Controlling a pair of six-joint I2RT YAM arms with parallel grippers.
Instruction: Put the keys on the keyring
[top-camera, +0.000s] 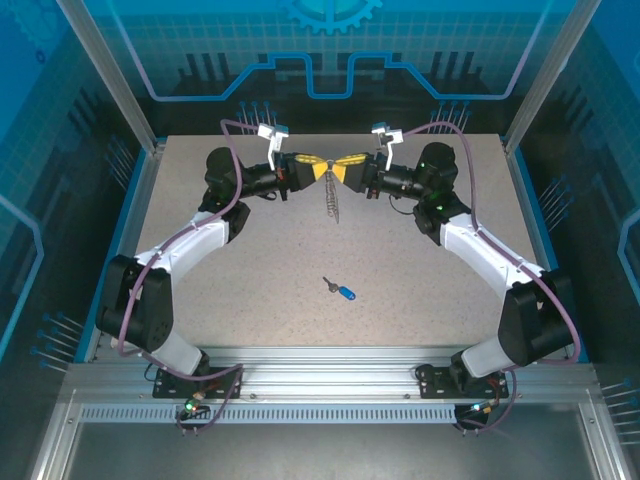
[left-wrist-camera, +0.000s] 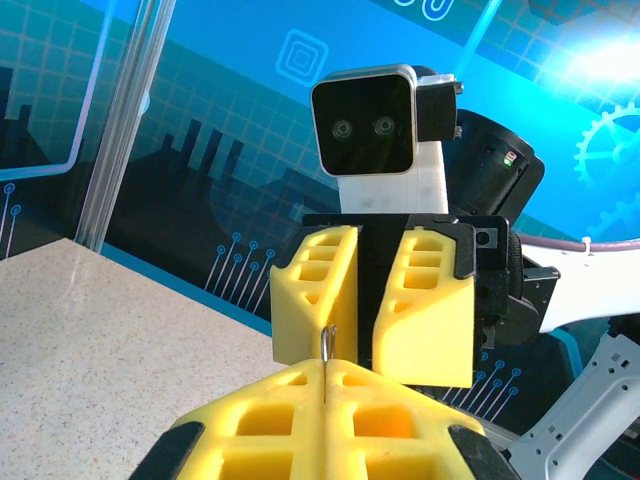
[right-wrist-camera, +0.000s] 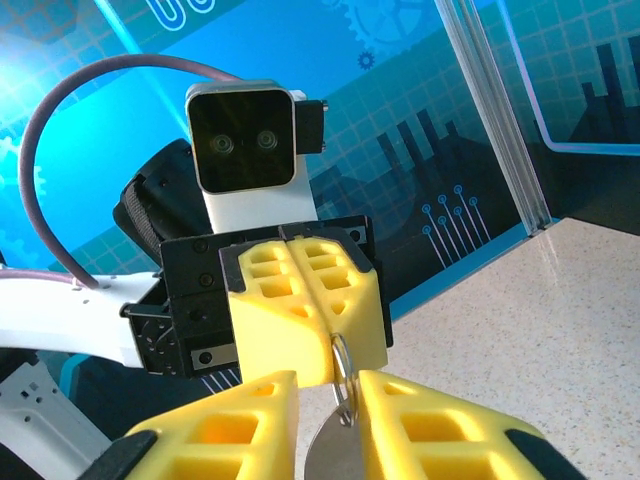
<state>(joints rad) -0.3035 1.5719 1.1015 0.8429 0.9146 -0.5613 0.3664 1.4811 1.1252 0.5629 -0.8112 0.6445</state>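
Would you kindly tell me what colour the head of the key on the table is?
Bright blue; the key shows best in the top external view.

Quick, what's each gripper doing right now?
Left gripper: shut on the keyring, at its metal ring.
Right gripper: open, fingers either side of that ring, not clamped.

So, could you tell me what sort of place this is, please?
Probably a purpose-built robot work cell or demo booth: a speckled tabletop framed by aluminium rails, blue panels printed with circuit-and-gear graphics enclosing it, and a left arm and right arm bolted at its near edge.
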